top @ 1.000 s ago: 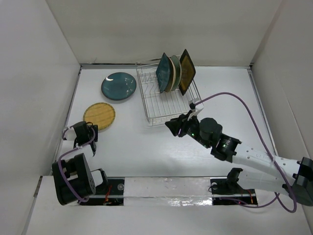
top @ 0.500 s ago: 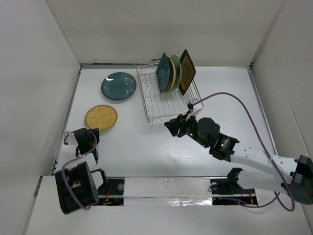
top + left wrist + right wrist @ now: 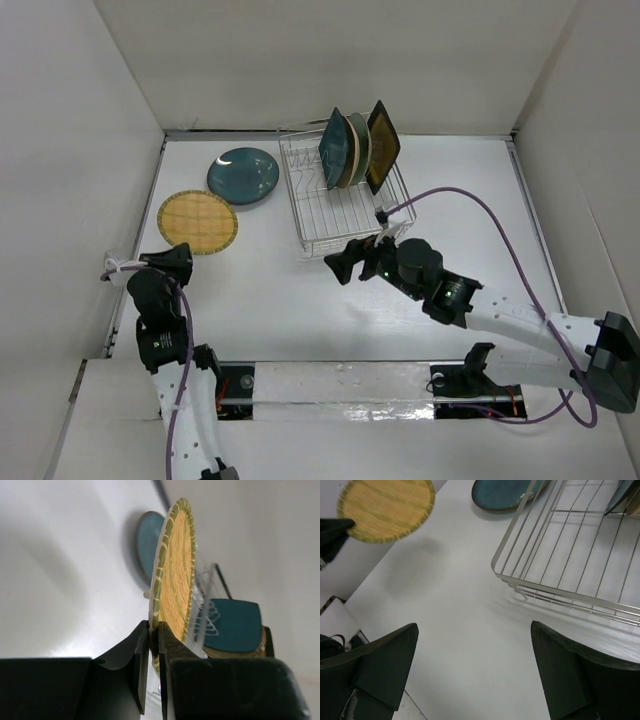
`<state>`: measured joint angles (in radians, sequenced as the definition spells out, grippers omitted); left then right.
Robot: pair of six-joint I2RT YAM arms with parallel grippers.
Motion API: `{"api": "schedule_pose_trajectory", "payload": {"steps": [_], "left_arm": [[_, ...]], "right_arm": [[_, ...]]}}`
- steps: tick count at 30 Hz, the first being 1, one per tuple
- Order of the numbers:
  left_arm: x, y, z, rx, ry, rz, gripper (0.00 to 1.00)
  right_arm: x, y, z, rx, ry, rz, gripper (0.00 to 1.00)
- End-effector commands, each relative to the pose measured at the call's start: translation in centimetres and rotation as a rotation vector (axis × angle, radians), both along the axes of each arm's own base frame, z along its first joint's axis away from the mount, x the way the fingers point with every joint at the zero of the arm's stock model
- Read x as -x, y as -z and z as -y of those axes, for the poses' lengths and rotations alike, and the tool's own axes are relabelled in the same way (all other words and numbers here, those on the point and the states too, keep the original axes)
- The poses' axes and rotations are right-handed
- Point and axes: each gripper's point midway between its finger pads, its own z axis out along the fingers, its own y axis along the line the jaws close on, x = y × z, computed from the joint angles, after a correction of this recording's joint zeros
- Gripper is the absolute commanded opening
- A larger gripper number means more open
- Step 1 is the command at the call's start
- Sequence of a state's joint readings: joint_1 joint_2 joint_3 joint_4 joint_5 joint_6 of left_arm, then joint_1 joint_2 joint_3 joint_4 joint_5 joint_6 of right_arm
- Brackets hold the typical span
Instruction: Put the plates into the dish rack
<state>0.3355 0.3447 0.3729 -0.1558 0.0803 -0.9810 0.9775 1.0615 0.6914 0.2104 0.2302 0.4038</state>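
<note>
My left gripper (image 3: 178, 257) (image 3: 154, 630) is shut on the near rim of the yellow woven-look plate (image 3: 197, 221) (image 3: 177, 565) (image 3: 385, 505), which is tilted up off the table on the left. Beyond it a dark teal round plate (image 3: 243, 176) (image 3: 505, 491) lies flat. The dish rack (image 3: 312, 205) (image 3: 580, 555) holds a teal rounded-square plate (image 3: 335, 148), a pale plate (image 3: 356, 150) and an amber square plate (image 3: 382, 147) upright at its far end. My right gripper (image 3: 347, 263) (image 3: 475, 655) hangs open and holding nothing above the table just in front of the rack's near edge.
White walls close in the table on the left, back and right. The right arm's purple cable (image 3: 480, 200) arcs over the table right of the rack. Bare tabletop (image 3: 270, 290) lies between the two grippers.
The left gripper has closed on the yellow plate's rim and raised it, and the plate now sits further left and back. The right gripper has opened wide and edged left.
</note>
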Motion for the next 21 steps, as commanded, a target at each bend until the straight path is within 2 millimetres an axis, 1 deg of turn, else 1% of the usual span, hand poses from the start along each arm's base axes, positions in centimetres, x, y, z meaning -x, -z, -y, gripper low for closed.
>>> {"api": "schedule_pose_trajectory", "payload": {"steps": [1,2,3,4,5,6,7,8,9,10,11,12,13,14,15,16,17,18,19,20,21], "left_arm": [[0.4,-6.1,2.1,-0.135,0.144,0.108,0.0],[0.4,-8.3,2.8,-0.173,0.191,0.154,0.0],[0.2,-9.5,4.4,-0.182,0.286,0.19,0.0],[0.0,-10.5,5.4,-0.198,0.353,0.223,0.0],[0.1,-11.9,6.4,-0.214,0.415,0.258,0.0],[0.1,-12.3,8.0,-0.217,0.521,0.278,0.0],[0.8,-13.6,10.0,-0.232,0.648,0.344,0.0],[0.5,-13.0,9.9,-0.22,0.649,0.329,0.0],[1.1,-13.7,11.6,-0.185,0.751,0.372,0.0],[1.5,-14.2,12.5,-0.175,0.803,0.406,0.0],[1.9,-14.0,13.3,-0.158,0.853,0.425,0.0],[2.5,-14.4,13.9,-0.165,0.895,0.451,0.0],[2.6,-14.5,14.0,-0.173,0.906,0.454,0.0],[3.0,-14.8,14.5,-0.188,0.931,0.465,0.0],[3.2,-14.8,14.8,-0.194,0.949,0.469,0.0],[3.3,-14.9,15.1,-0.203,0.966,0.475,0.0],[3.5,-14.9,15.3,-0.203,0.984,0.478,0.0],[3.7,-14.6,15.6,-0.202,1.012,0.478,0.0],[3.8,-14.8,15.8,-0.21,1.021,0.49,0.0],[3.7,-14.4,15.9,-0.198,1.029,0.485,0.0],[3.7,-14.3,15.9,-0.2,1.042,0.489,0.0]], "right_arm": [[0.5,-2.9,-2.5,-0.066,-0.087,0.027,1.0],[0.5,-2.7,-3.2,-0.069,-0.104,0.01,1.0],[0.4,-3.8,-3.9,-0.089,-0.121,0.019,1.0],[0.3,-4.0,-4.4,-0.087,-0.133,0.013,1.0],[-0.5,-3.1,-4.7,-0.057,-0.122,-0.004,1.0],[-1.6,-4.9,-4.9,-0.073,-0.109,0.016,1.0],[-2.1,-4.3,-5.5,-0.057,-0.127,0.002,1.0],[-2.4,-5.4,-5.5,-0.076,-0.135,0.016,1.0],[-3.8,-5.2,-5.5,-0.071,-0.122,0.011,1.0],[-4.1,-6.8,-6.0,-0.095,-0.155,0.026,1.0],[-4.6,-7.2,-6.3,-0.104,-0.164,0.03,1.0],[-5.3,-7.0,-6.5,-0.1,-0.172,0.023,1.0],[-6.0,-8.3,-6.6,-0.12,-0.183,0.041,1.0],[-6.3,-8.6,-6.7,-0.13,-0.189,0.042,1.0],[-6.7,-8.6,-6.9,-0.132,-0.196,0.038,1.0],[-7.5,-7.6,-7.1,-0.122,-0.21,0.012,1.0],[-7.8,-8.1,-7.4,-0.134,-0.221,0.011,1.0],[-8.1,-7.8,-7.9,-0.147,-0.25,0.0,1.0],[-7.9,-7.3,-8.3,-0.145,-0.276,-0.007,1.0],[-8.1,-7.3,-8.4,-0.16,-0.289,-0.016,1.0],[-7.9,-7.1,-8.9,-0.17,-0.318,-0.022,0.98]]}}
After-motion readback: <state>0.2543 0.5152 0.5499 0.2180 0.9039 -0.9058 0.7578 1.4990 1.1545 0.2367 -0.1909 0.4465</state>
